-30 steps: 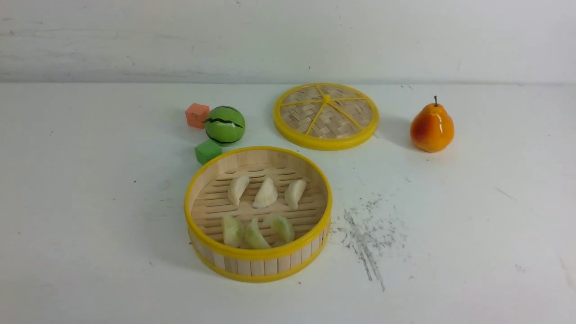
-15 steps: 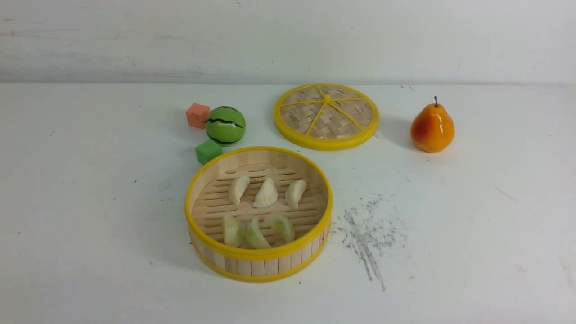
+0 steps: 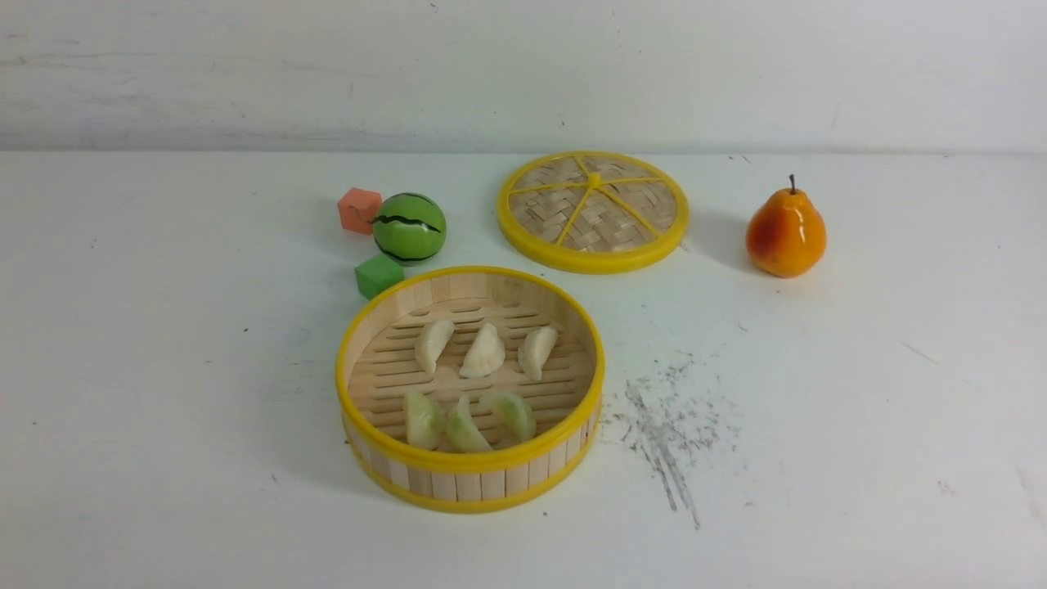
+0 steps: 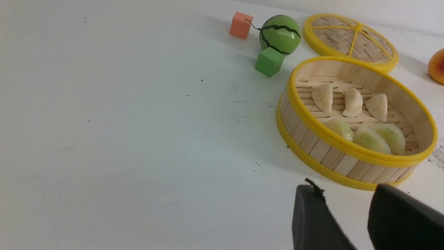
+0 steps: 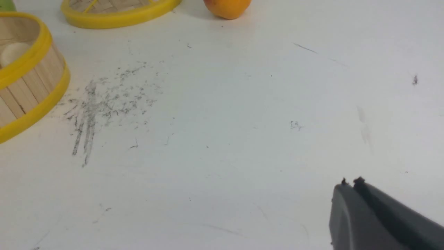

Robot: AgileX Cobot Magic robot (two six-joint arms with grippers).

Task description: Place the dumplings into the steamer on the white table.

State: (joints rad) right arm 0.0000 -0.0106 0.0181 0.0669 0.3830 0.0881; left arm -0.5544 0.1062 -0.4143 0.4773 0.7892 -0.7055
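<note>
Black left hand (image 4: 347, 194), cut off by the frame, has its jaws apart and empty, short of the steamer (image 3: 469, 466); right hand (image 5: 350, 182) is pressed together, well away from it. Steamer holds all six dumplings (image 3: 483, 352) on the bench (image 3: 164, 368); its near rim hides part of the green three.

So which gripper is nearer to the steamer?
Left. The left gripper, open and empty, is well above the table, short of the steamer. The right gripper, shut, is farther away, past the scuff marks.
</note>
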